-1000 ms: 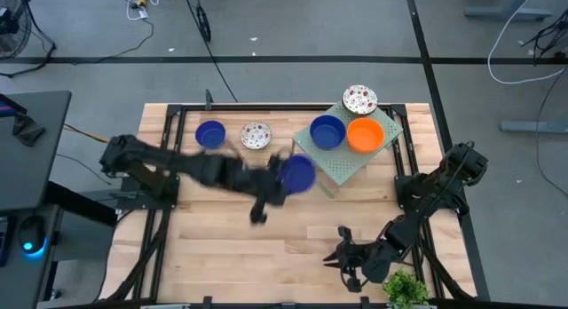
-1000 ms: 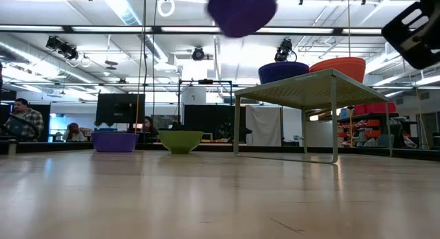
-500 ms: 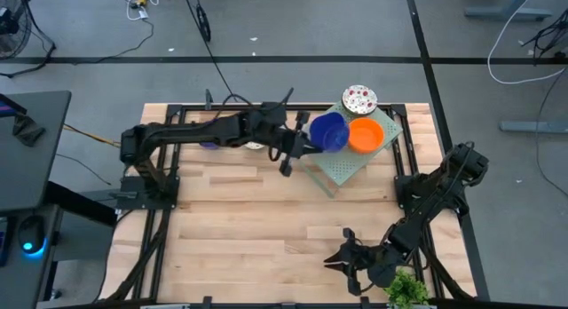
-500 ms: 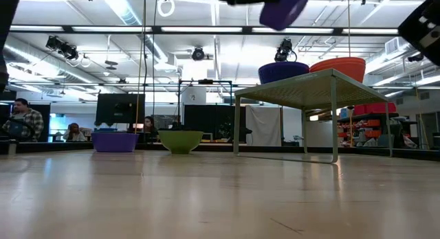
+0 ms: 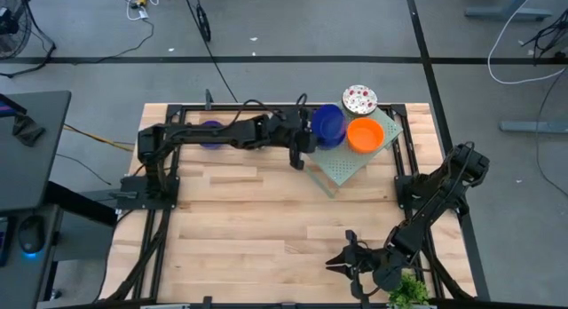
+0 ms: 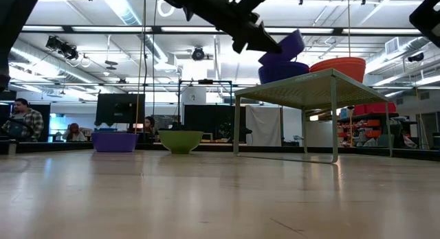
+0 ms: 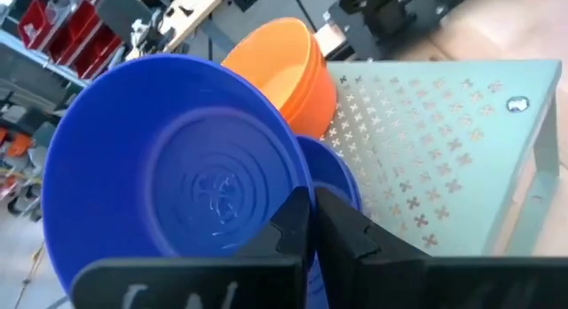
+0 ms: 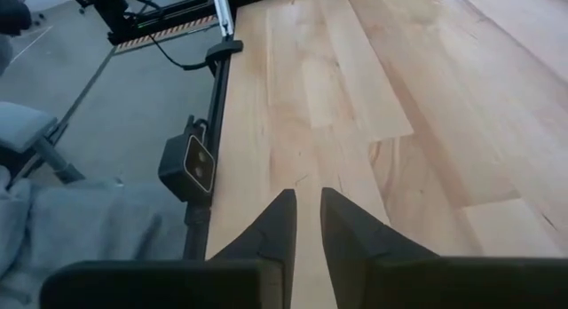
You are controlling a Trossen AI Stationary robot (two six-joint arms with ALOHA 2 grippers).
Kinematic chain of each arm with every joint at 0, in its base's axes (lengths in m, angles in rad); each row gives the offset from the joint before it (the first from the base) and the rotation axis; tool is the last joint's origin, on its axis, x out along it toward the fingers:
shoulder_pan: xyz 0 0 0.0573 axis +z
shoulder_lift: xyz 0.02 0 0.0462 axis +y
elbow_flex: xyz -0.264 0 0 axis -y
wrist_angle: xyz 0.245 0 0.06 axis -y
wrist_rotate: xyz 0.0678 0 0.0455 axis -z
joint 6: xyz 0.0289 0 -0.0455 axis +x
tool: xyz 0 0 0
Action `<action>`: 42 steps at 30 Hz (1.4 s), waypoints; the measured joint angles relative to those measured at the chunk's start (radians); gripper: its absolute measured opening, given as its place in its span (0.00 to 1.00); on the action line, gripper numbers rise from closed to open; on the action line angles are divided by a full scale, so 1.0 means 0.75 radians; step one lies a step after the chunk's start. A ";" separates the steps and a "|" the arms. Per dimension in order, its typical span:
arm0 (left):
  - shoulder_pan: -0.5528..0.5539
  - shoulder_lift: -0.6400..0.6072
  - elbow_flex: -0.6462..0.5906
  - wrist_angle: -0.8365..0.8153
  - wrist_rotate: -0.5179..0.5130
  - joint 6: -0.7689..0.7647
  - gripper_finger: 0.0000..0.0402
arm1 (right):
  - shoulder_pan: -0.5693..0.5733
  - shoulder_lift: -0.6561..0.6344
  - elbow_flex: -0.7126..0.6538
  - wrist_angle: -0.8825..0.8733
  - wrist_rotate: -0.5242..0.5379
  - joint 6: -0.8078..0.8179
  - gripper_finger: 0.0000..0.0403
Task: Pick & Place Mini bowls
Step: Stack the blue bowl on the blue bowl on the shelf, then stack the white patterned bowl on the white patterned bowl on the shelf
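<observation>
- Because pinched only at the rim, tilts steeply: held blue bowl (image 7: pixel 177 158) hanging just above a second blue bowl (image 6: pixel 283 72) that sits on the rack (image 5: pixel 355 158).
- Left gripper (image 7: pixel 311 222) clenched on that rim, one jaw inside the wall and one outside, as the left wrist view shows.
- Judged light and stiff, probably hard plastic or glazed ware; smooth and glossy, so likely slippery under a thin rim pinch and apt to swing or slide if jolted.
- Best taken at the rim, as here; walls too wide for the jaws to span the whole bowl.
- Likely to nest into the blue bowl below; steep tilt could catch rim on rim or nudge the orange bowl (image 5: pixel 365 135) just beside it.
- On the rack: lower blue bowl, orange bowl touching or nearly touching it, and a white red-speckled bowl (image 5: pixel 359 99) at the far corner; all apparently empty.
- On the counter (image 5: pixel 266 229), left of the rack: another blue bowl (image 5: pixel 211 131) partly hidden under the left arm; in the low view, that bowl and a pale bowl (image 6: pixel 181 141) standing apart, contents not visible.
- Right gripper (image 8: pixel 302 222) waiting low near the counter's near edge, jaws released with a narrow gap, holding nothing.
</observation>
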 joint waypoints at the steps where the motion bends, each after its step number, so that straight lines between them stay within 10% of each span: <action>1: -0.002 0.001 0.000 -0.005 -0.014 -0.001 0.05 | 0.000 0.000 0.000 0.000 0.000 0.000 0.15; 25: -0.002 0.001 0.000 -0.069 -0.053 -0.013 0.06 | 0.000 0.001 -0.001 -0.001 -0.001 -0.002 0.15; 42: -0.026 -0.012 0.063 -0.080 -0.054 -0.081 0.34 | 0.000 0.001 -0.001 -0.013 -0.001 -0.007 0.15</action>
